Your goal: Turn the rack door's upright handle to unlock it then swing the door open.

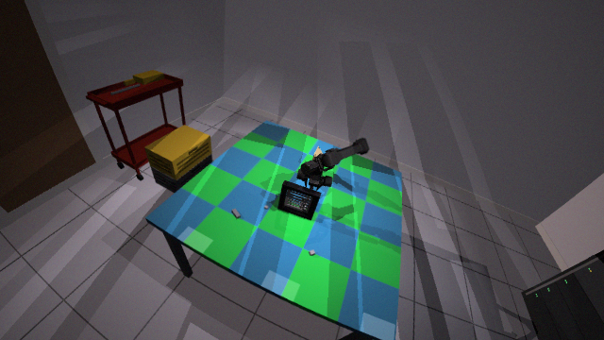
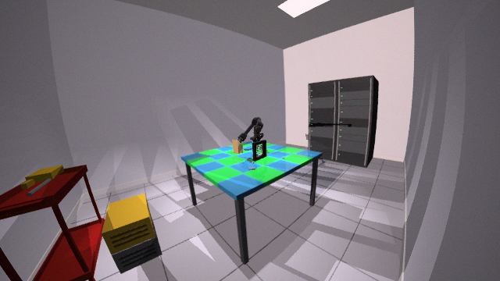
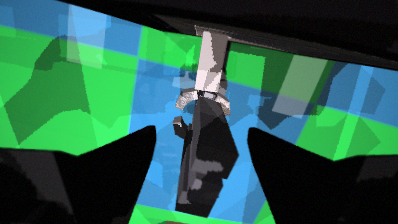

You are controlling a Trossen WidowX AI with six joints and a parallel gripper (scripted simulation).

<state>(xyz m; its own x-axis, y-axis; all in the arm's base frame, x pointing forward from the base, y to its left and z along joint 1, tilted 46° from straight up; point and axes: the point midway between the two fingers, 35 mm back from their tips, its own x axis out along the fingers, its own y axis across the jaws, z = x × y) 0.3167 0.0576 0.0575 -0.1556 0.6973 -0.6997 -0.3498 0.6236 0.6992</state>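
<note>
The small black rack (image 1: 283,195) (image 2: 255,151) stands upright on the table. In the wrist view, the dark handle (image 3: 212,150) lies lengthwise between my gripper's fingertips (image 3: 202,130), with a gap on each side. The gripper is open. The handle joins a pale grey mount (image 3: 209,60) with a curved grey piece around its end. The mount meets a dark panel (image 3: 300,22) across the top of the wrist view. The top and exterior views show the arm close by the rack, but the fingers are too small and dark there. The door's exact angle cannot be told.
A tan block (image 1: 318,151) (image 2: 237,147) stands near the arm. A grey bar (image 1: 236,213) (image 2: 251,168) and small pale pieces, one (image 1: 266,207) beside the rack and another (image 1: 311,252) nearer the front edge, lie on the checkered table (image 1: 203,184) (image 2: 242,183).
</note>
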